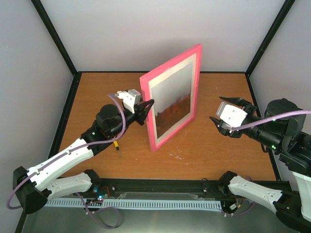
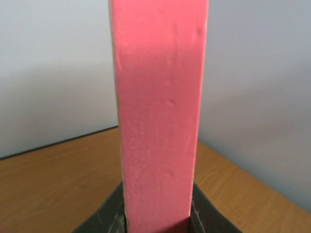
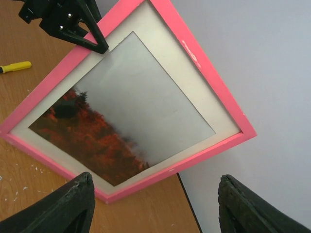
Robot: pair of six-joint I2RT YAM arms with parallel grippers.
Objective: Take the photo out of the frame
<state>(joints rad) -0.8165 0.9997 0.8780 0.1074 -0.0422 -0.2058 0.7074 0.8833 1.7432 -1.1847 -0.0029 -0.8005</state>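
Nearest the arm bases, a small yellow-handled screwdriver (image 1: 116,147) lies flat on the wooden table (image 1: 218,150), just beside the left forearm and apart from everything else.

Beyond it, the left gripper (image 1: 146,109) is pinched onto the left-hand edge of the frame (image 1: 170,60). The left wrist view makes this plain: the pink edge (image 2: 158,121) rises straight up between the two dark fingers (image 2: 104,216), one pressed against each side. That view shows nothing of the picture side.

The frame is held upright above the middle of the table, turned at an angle so its face looks toward the right arm. Its lower corner hangs clear of the tabletop.

The photo (image 1: 172,104) sits inside the frame, bordered by a pale mat (image 3: 160,46). Only the right wrist view shows it squarely: red-orange trees (image 3: 92,136) low, grey mist above.

The right gripper (image 1: 216,108) hangs well apart from the frame's right edge, facing it, fingers (image 3: 68,204) spread wide and holding nothing. Its camera also catches the left gripper's fingertip (image 3: 99,46) on the pink border, and the screwdriver (image 3: 17,66) behind.
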